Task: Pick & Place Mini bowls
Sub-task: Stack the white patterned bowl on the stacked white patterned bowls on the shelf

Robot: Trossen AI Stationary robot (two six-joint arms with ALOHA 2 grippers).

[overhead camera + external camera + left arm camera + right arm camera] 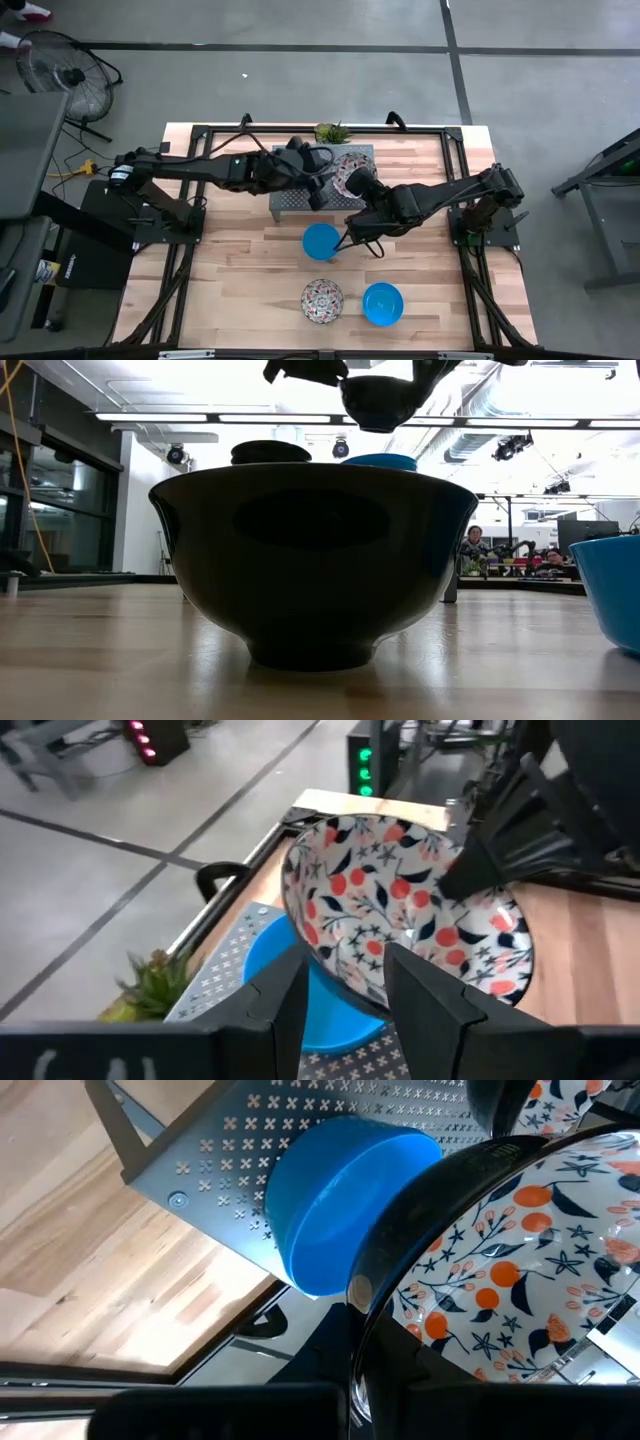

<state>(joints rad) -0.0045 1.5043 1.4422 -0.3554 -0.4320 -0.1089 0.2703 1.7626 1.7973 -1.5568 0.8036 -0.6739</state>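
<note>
A white mini bowl with a red-and-dark floral pattern [400,910] hangs tilted above a grey perforated rack [290,200] at the table's far middle. My left gripper [345,1010] comes at it from the table's left and my right gripper [354,186] from the right; only the right one grips its rim. A blue mini bowl [340,1200] rests on its base on the rack, just under the held bowl. On the wood stand a blue bowl [322,240], a floral bowl [322,300] and another blue bowl [382,303]. My left gripper is still part open at the near part of the held bowl's rim [345,975], one finger inside the bowl and one outside. The fingers come nearly level from the table's left. The bowl is lifted clear and tilted, with its opening turned toward my left wrist. My right gripper is shut on the opposite part of the rim [470,885], and one dark finger [490,860] lies on the bowl's patterned inside. It comes slanting down from the table's right. My right wrist view shows the rim [385,1250] close up, but the gripper hides the contact itself.
A small green plant [332,132] stands at the far edge behind the rack. Black frame bars run along the table's edges [190,200]. In the low view a second dark bowl [270,452] shows on the rack. Bare wood lies near-left of the bowls.
</note>
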